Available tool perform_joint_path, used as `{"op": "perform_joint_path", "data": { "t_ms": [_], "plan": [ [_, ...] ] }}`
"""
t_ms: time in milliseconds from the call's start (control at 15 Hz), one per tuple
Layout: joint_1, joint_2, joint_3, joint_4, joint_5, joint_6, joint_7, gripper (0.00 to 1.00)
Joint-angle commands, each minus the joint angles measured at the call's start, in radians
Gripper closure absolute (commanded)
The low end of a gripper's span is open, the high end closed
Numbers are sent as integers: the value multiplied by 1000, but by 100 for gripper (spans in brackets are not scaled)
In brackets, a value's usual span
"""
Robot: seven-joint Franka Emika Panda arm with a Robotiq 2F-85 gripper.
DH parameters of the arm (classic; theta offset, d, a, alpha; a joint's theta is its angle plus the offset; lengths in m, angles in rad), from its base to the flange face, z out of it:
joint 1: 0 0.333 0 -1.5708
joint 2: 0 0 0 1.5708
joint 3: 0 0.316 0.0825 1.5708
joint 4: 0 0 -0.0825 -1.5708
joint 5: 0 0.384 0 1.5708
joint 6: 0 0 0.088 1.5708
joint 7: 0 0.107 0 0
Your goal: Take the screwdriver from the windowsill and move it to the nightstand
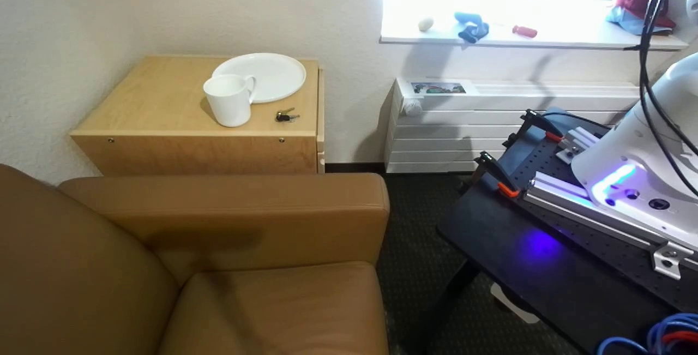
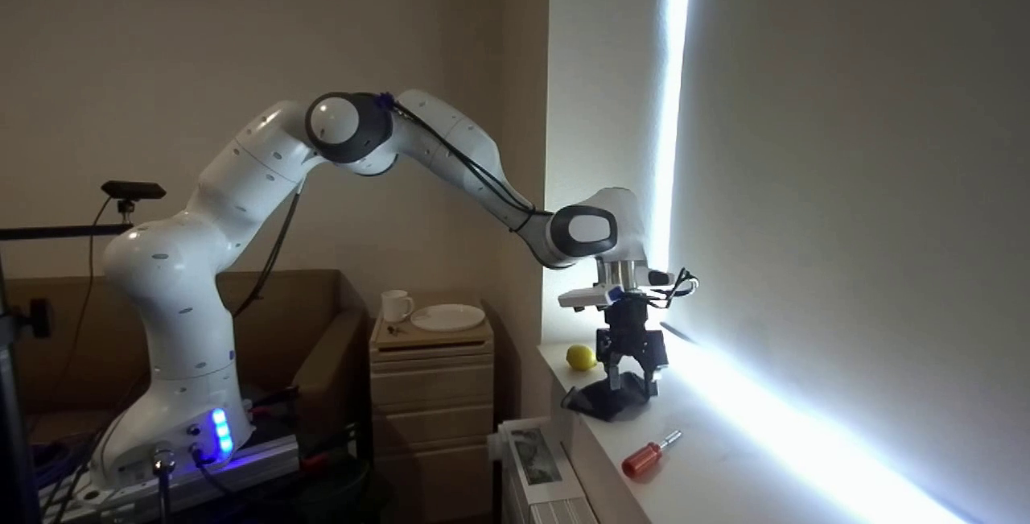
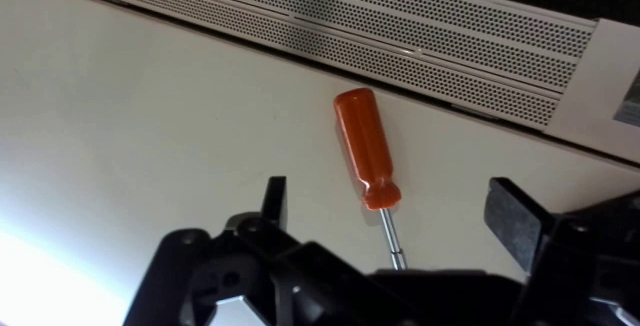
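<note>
Above the windowsill (image 2: 708, 468) the gripper (image 2: 633, 383) is hanging with its fingers (image 3: 511, 223) spread well apart, and the red-handled screwdriver (image 3: 367, 150) is lying flat on the windowsill, its handle pointing toward the edge beside the radiator (image 1: 436, 126) and its metal shaft running inward from there. Toward the windowsill's end nearer the nightstand (image 1: 158, 98), a yellow lemon (image 2: 580, 357) and a dark item (image 2: 599, 402), too unclear to name, are resting on the surface. Standing apart from the windowsill, past that same end, the nightstand is carrying a white mug (image 1: 228, 104), a white plate (image 1: 278, 78) and a few keys (image 1: 284, 117).
</note>
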Motion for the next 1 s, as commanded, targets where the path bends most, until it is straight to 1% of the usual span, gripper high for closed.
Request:
{"op": "perform_joint_path", "data": {
  "t_ms": [0,67,133,200,333,467,667,733,933],
  "plan": [
    [22,31,-28,35,7,-9,1,0],
    [28,50,-35,56,4,-14,6,0],
    [11,44,-6,51,33,-32,-47,0],
    [-20,49,35,61,86,-67,-114,0],
    [-49,81,63,112,142,-157,-202,0],
    [-77,106,79,160,167,-239,-291,0],
    [-89,138,68,223,126,-248,-392,0],
    [-84,153,57,236,104,-221,-412,0],
    [-74,200,35,272,57,-156,-411,0]
  ]
}}
